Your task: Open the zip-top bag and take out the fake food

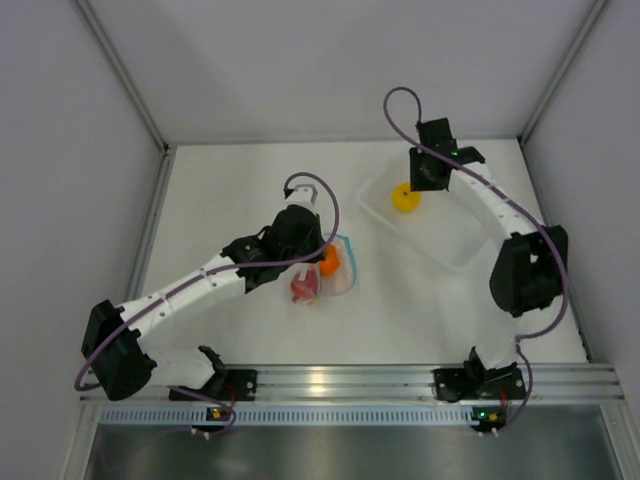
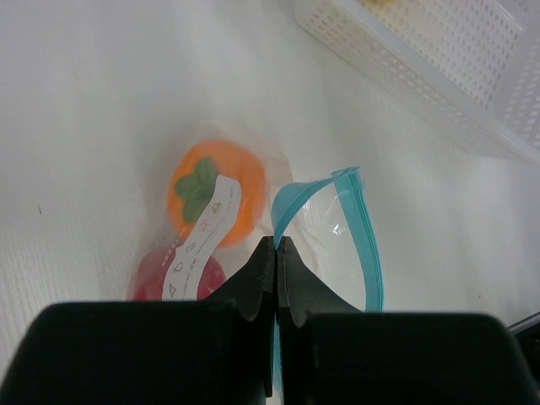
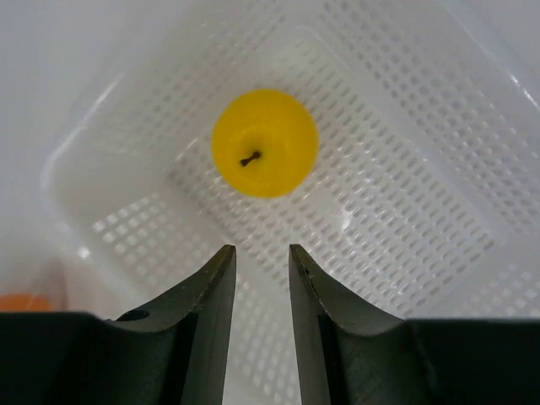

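The clear zip-top bag (image 2: pixel 333 232) lies on the table with its light blue zip strip (image 2: pixel 369 245) gaping open. The orange fruit with a green top (image 2: pixel 215 190) and the red fruit (image 2: pixel 181 274) are inside it. My left gripper (image 2: pixel 277 243) is shut on the near edge of the blue zip strip. In the top view the bag (image 1: pixel 343 268) sits mid-table under the left gripper (image 1: pixel 318 252). The yellow fruit (image 3: pixel 264 143) lies in the white tray (image 3: pixel 439 211). My right gripper (image 3: pixel 261 251) is open and empty above the tray, just short of the yellow fruit (image 1: pixel 406 197).
The white perforated tray (image 1: pixel 440 245) stands at the right of the table, and its corner shows in the left wrist view (image 2: pixel 405 67). White walls enclose the table on three sides. A metal rail (image 1: pixel 330 380) runs along the near edge.
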Available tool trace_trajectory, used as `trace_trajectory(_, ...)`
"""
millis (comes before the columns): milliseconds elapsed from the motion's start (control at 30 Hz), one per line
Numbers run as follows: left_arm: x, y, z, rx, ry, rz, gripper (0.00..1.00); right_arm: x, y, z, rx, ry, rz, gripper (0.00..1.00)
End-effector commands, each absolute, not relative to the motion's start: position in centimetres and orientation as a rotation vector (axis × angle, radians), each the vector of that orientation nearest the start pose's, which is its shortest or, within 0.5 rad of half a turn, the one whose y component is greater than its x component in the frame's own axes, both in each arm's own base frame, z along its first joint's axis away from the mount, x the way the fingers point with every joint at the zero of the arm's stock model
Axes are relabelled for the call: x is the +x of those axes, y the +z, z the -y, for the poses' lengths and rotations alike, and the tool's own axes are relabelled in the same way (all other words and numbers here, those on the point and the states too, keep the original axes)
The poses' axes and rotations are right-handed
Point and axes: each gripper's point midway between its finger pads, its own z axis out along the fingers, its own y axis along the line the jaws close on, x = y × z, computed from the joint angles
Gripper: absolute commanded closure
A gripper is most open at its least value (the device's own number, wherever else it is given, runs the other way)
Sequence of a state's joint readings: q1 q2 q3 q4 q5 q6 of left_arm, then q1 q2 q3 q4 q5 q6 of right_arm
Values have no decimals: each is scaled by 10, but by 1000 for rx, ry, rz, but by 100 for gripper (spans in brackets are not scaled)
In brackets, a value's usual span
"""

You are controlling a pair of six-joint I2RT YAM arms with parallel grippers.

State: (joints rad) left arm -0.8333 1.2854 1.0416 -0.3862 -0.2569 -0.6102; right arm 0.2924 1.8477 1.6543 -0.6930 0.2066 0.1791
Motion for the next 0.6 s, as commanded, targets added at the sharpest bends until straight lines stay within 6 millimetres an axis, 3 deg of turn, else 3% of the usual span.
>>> trace_trajectory(0,284,215,272,15,-580,-2146,100,421,274,-162,-95,428,-2139,68)
trace_trajectory(33,285,217,271,-6,-580,-2139,100,405,265,-177,-138,476,-2156,68)
trace_trajectory(100,286,218,269,-35,-583,-2130,100,379,283,-196,-186,572,-2100,69)
trace_trajectory(167,287,222,269,-75,-598,-2116,100,354,274,-223,-216,669,-2081,72)
trace_trajectory(200,286,222,267,-86,-603,-2112,100,344,287,-227,-207,697,-2025,75)
trace_trajectory(233,287,224,268,-103,-616,-2102,100,329,277,-244,-240,733,-2015,75)
trace_trajectory(300,287,223,267,-126,-624,-2093,100,308,274,-259,-224,804,-1998,75)
trace_trajectory(333,288,224,267,-137,-629,-2090,100,293,273,-276,-253,861,-1993,75)
trace_trajectory(400,288,224,269,-160,-651,-2081,100,281,281,-293,-228,952,-1955,76)
trace_trajectory(433,289,224,270,-178,-663,-2080,100,269,271,-304,-239,980,-1969,76)
trace_trajectory(467,289,225,271,-184,-675,-2071,100,268,274,-310,-206,1009,-1955,76)
trace_trajectory(533,289,226,273,-211,-701,-2068,100,260,260,-318,-176,1003,-1976,77)
trace_trajectory(567,289,226,272,-232,-705,-2063,100,266,255,-316,-112,973,-1977,77)
